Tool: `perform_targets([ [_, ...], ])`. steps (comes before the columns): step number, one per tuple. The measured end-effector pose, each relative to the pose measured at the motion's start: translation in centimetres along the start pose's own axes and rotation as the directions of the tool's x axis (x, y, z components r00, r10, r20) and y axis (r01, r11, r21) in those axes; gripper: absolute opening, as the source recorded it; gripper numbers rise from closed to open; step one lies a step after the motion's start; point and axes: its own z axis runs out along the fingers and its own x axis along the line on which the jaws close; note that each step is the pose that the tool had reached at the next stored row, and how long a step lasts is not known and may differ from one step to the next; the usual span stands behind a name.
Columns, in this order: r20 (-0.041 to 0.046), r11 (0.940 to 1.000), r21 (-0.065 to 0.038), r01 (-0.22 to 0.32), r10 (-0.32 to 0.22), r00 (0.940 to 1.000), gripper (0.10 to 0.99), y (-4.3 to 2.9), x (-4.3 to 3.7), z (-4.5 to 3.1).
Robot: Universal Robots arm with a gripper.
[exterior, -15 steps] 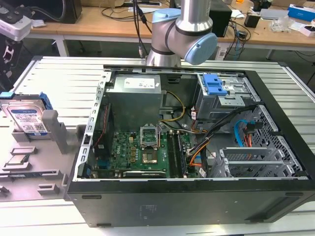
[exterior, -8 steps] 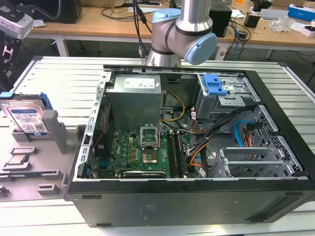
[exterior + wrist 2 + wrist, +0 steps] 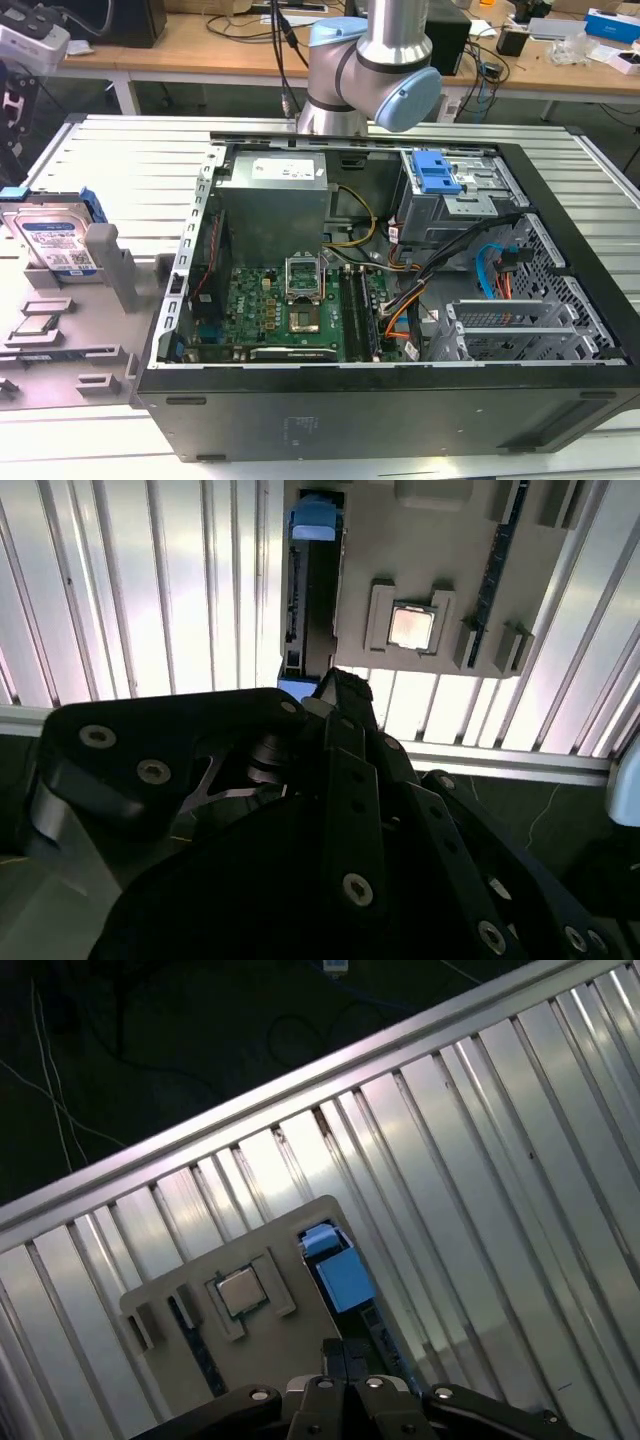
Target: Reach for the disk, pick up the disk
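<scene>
Reach phase: claw (image 3: 345,1352), seemingly closed and empty, hovers over the disk (image 3: 345,1280) standing edge-up in its grey holder (image 3: 285,1228); grasping requires opening first.

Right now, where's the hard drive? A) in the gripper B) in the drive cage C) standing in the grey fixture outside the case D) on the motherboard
C: the hard drive stands propped in the grey fixture, on the exterior view's left of the PC case.

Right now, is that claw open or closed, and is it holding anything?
Gripper: closed, holding nothing. The disk stands in its grey holder, not gripped.
</scene>
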Motion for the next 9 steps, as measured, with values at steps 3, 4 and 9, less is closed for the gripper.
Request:
perform_targets([
  [3, -0.0018, 0.9989, 0.0, 0.047, -0.047, 0.9989, 0.106, 0.0, 0.0, 0.0],
  [4, -0.0021, 0.9984, 0.0, 0.057, -0.057, 0.9984, 0.106, 0.0, 0.0, 0.0],
  [9, -0.0042, 0.9939, 0.0, 0.111, -0.111, 0.9939, 0.106, 0.0, 0.0, 0.0],
])
